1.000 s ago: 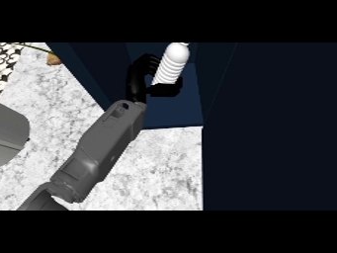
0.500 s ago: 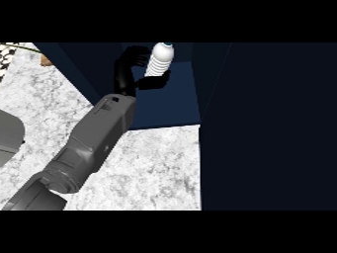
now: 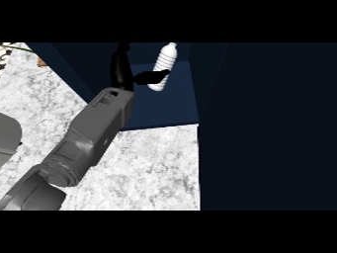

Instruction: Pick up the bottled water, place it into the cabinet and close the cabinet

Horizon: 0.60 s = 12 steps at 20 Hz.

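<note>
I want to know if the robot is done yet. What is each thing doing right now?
bottled water: inside the cabinet, roughly upright.
cabinet: open.
left robot hand: reaching into the cabinet and touching the bottled water; not gripping it.
right robot hand: not in view.

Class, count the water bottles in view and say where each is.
1. The water bottle sits tilted inside the dark blue cabinet, released by the left hand. The dark area at right may hide others.
</note>
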Each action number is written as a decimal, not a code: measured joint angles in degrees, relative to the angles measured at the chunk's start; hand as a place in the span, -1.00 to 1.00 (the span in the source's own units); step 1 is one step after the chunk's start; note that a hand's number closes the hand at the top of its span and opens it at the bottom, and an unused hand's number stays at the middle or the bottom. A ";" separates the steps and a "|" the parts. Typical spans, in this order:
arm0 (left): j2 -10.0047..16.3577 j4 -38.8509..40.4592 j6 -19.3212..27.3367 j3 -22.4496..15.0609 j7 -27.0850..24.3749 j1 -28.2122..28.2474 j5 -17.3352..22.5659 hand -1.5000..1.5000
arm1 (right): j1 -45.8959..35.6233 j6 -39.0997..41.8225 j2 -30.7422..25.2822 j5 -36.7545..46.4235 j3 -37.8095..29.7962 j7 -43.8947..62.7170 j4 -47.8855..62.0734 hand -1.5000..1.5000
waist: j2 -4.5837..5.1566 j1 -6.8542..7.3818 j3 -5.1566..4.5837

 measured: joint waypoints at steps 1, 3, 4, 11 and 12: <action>-0.02 0.08 -0.73 -0.06 -0.12 -0.38 -0.17 -1.00 | 0.28 0.31 -0.04 -0.06 0.25 -0.10 -0.03 -1.00 | -0.04 -0.08 0.00; -0.15 -0.46 -2.66 0.35 -1.43 -0.42 0.04 -1.00 | 0.32 0.58 -0.05 -0.17 0.39 -0.25 -0.02 -1.00 | 0.01 -0.16 -0.03; -0.20 -1.06 -3.89 0.82 -2.13 -0.59 0.41 -1.00 | 0.19 0.52 0.10 -0.24 0.50 -0.14 0.12 -1.00 | 0.00 -0.02 -0.04; -0.91 -4.98 -12.78 4.34 -8.05 -0.66 3.08 -1.00 | 0.81 0.92 -0.01 -0.80 0.84 0.51 -0.09 -1.00 | -0.66 1.42 -0.03; -0.85 -5.17 -14.18 4.64 -8.54 -0.60 3.24 -1.00 | 0.79 1.04 -0.19 -0.89 0.71 0.64 -0.14 -1.00 | -0.75 1.66 -0.02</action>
